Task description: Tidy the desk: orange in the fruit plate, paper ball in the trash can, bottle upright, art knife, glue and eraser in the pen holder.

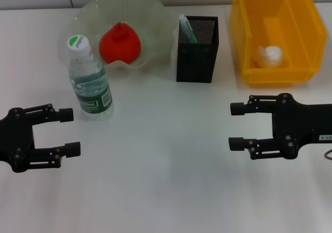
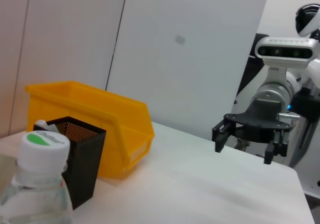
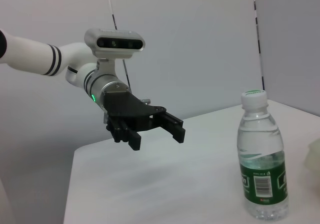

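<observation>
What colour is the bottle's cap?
White with a green top, on the bottle; clearest in the head view.

Bright, even overhead light; the white tabletop (image 1: 166,191) looks nearly washed out, shadows faint. The clear plastic green-labelled bottle (image 2: 37,184) stands sharp at ten o'clock.

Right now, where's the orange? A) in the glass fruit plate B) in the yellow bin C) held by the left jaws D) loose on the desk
A: the orange sits inside the fruit plate, behind the upright bottle. The left gripper and right gripper both hang open and empty over the desk.
</observation>
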Robot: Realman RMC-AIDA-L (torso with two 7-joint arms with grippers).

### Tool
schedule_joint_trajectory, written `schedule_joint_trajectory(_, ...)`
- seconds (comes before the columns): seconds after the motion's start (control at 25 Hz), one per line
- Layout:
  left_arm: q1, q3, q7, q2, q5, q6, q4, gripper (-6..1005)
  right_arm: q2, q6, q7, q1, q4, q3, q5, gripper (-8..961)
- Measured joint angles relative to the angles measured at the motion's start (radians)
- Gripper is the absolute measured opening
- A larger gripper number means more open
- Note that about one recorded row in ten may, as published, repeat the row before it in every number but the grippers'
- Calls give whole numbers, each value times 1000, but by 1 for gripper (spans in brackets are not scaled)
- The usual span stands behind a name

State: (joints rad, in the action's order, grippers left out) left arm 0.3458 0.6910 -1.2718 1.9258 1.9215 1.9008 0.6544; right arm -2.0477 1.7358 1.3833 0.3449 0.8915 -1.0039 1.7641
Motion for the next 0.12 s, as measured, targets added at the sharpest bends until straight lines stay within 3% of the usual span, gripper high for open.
schedule_joint_trajectory(0.12,14,-1,-1,2,1,4,-1,813,1,-1,0,0,1,1,3,742)
